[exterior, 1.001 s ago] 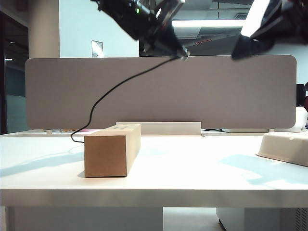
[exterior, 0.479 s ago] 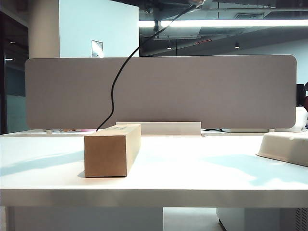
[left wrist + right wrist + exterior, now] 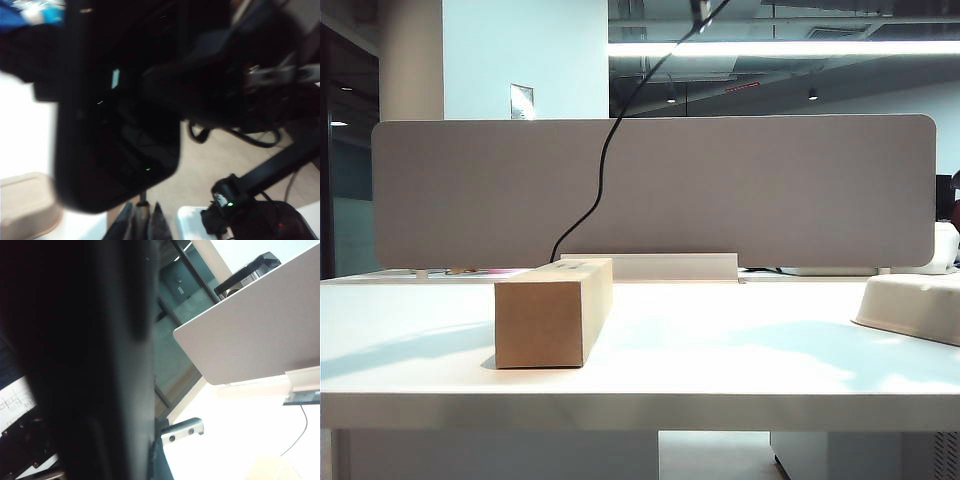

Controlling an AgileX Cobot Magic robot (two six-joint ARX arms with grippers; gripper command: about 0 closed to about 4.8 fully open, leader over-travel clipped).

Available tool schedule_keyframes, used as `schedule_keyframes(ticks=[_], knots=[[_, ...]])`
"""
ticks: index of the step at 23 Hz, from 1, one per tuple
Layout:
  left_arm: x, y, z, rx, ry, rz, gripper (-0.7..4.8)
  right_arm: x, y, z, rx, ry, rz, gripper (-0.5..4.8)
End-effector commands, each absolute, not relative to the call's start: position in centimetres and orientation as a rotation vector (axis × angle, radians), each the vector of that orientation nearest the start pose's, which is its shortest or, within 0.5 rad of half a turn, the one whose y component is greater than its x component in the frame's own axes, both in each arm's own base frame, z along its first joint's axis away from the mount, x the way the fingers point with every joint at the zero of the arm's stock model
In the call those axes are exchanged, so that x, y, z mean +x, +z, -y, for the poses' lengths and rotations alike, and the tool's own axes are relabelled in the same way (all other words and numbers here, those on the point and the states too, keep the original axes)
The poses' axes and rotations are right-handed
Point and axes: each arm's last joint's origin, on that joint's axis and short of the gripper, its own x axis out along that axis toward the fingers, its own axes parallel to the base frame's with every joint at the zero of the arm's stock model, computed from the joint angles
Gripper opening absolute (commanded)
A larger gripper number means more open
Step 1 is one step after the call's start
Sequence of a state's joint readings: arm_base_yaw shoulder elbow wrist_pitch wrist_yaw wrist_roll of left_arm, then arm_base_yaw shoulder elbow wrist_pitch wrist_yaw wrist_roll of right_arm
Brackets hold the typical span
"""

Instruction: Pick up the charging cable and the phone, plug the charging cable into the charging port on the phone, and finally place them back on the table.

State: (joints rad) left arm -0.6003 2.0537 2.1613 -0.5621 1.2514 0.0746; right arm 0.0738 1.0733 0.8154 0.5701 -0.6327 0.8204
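Observation:
The black charging cable (image 3: 603, 165) hangs from above the exterior view down behind the cardboard box; both grippers are above that frame. In the left wrist view my left gripper (image 3: 142, 227) is shut on the charging cable's plug end (image 3: 142, 206), which points at the rounded edge of the glossy black phone (image 3: 115, 125) just ahead. I cannot make out the charging port. In the right wrist view the phone (image 3: 75, 360) fills the near side, and my right gripper (image 3: 146, 465) is shut on it. The white table (image 3: 720, 370) lies far below.
A brown cardboard box (image 3: 552, 312) stands left of centre on the table. A beige moulded tray (image 3: 915, 305) sits at the right edge. The grey divider panel (image 3: 770, 190) runs along the back, with a white rail at its foot.
Both arms have risen out of the top of the exterior view. The cable has been drawn up with them, hangs steeper, and its lower part has shifted right behind the box.

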Motion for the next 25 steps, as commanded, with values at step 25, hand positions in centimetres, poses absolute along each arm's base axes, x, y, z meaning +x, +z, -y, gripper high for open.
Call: schedule_keyframes(ticks=[25], knots=[[35.23,40.26,27.64,-0.129,-1.931,-0.347,-0.06,22.65,37.28,-3.31,0.731,0.854,0.079,-0.08]])
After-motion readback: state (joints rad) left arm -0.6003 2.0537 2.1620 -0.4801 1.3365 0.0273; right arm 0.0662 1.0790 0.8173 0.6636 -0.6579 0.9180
